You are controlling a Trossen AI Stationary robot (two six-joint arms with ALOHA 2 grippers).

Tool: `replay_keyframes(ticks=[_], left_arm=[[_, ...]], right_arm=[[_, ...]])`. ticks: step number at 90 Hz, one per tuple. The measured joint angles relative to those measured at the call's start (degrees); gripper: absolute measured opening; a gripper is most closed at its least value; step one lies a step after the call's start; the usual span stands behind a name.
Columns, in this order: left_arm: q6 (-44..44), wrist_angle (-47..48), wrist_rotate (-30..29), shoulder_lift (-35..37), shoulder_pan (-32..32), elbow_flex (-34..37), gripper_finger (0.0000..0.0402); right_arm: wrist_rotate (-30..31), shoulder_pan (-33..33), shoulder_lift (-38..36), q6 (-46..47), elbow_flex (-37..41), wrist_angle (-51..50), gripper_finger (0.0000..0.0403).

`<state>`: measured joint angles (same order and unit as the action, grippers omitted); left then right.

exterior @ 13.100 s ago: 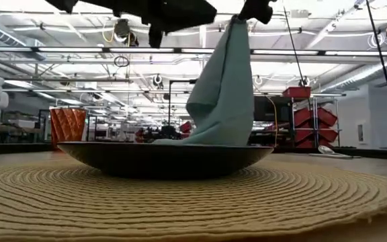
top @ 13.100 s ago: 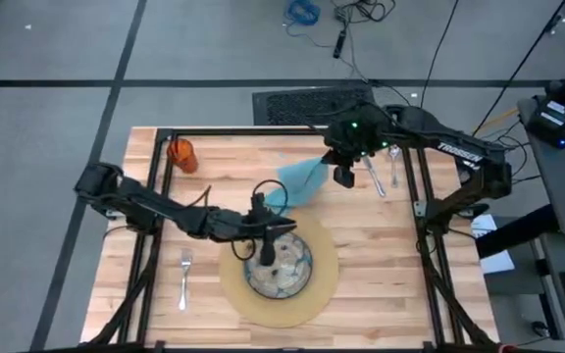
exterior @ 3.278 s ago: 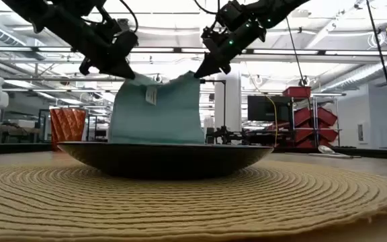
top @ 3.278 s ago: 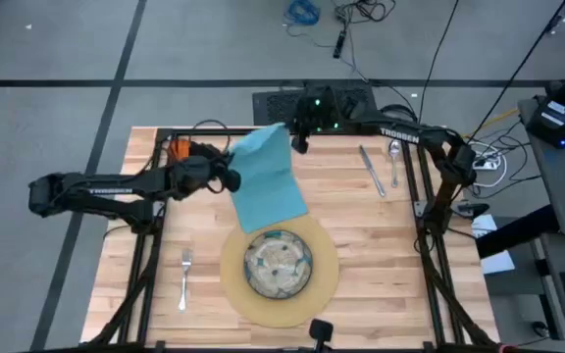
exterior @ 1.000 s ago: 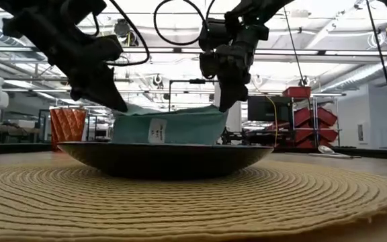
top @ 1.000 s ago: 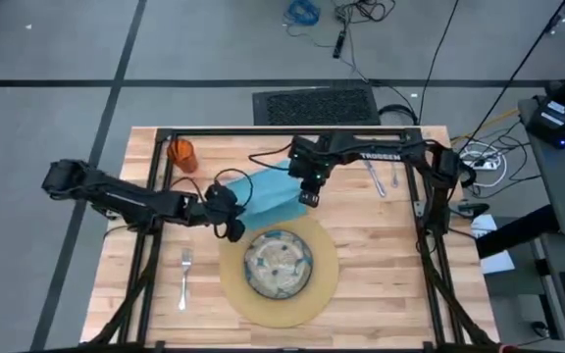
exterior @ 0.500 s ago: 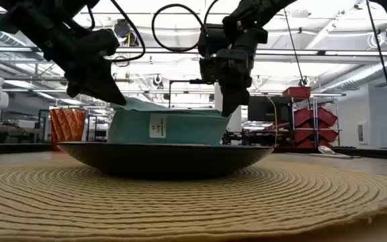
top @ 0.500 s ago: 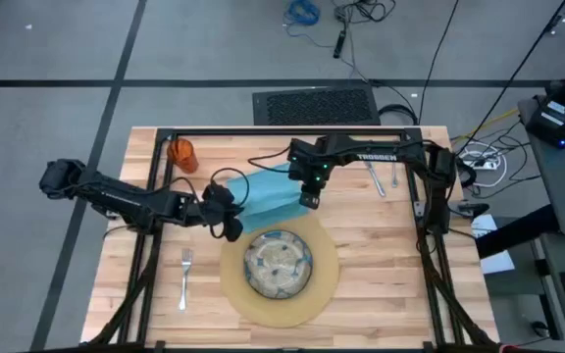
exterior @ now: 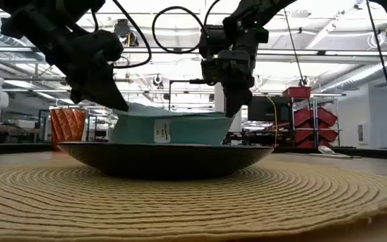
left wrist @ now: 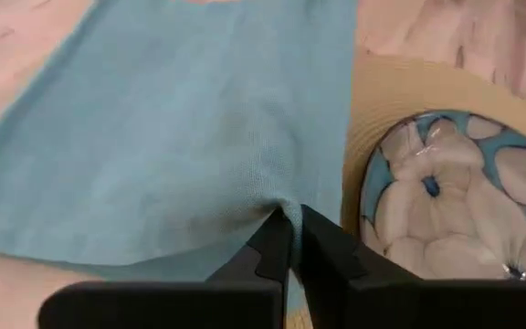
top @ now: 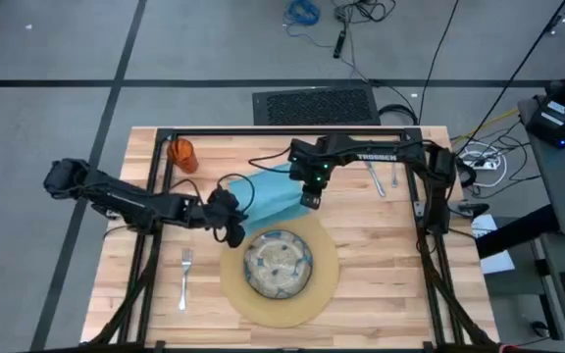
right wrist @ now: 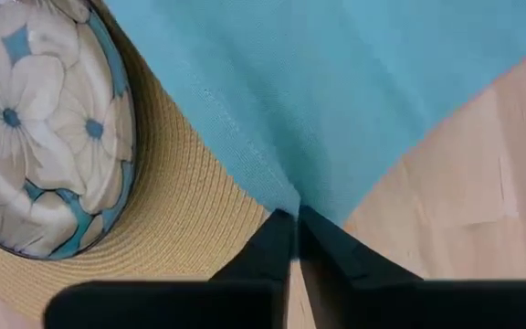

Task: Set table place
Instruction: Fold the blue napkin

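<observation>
Now both tools, left tool (left wrist: 290, 239) and right tool (right wrist: 292, 239), pinch the woven teal napkin (top: 268, 194).

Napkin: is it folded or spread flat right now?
Folded. The napkin lies doubled behind the plate, both grippers pinching its near corners.
</observation>
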<state>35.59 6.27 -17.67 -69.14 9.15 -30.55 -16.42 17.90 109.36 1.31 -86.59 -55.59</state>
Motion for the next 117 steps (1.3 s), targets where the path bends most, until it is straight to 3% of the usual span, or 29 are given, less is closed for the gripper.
replay_keyframes(ticks=[23,41,65,92,105,117], left_arm=[[1.53,-0.08,2.15,0.01,0.0,0.01,0.0111],[1.53,0.44,2.2,0.02,0.0,0.02,0.0136],[-2.98,0.33,-2.11,0.42,-3.33,0.02,0.0137],[-8.09,3.39,4.08,0.38,-18.33,0.02,0.0137],[-11.8,4.54,5.62,-0.33,-24.03,0.02,0.0137],[-13.52,6.58,5.9,-0.33,-27.86,-0.02,0.0137]], right_arm=[[-0.02,0.01,-0.02,1.03,0.02,-0.81,0.0146],[0.0,0.01,-0.04,-0.17,0.02,-1.36,0.0186],[0.67,3.17,-1.38,-10.12,0.02,0.76,0.017],[-0.36,13.18,1.4,-13.79,0.02,12.07,0.0136],[-0.58,14.7,3.78,-14.2,-0.1,19.32,0.0135],[-1.75,14.77,8.65,-14.64,-5.07,18.47,0.0134]])
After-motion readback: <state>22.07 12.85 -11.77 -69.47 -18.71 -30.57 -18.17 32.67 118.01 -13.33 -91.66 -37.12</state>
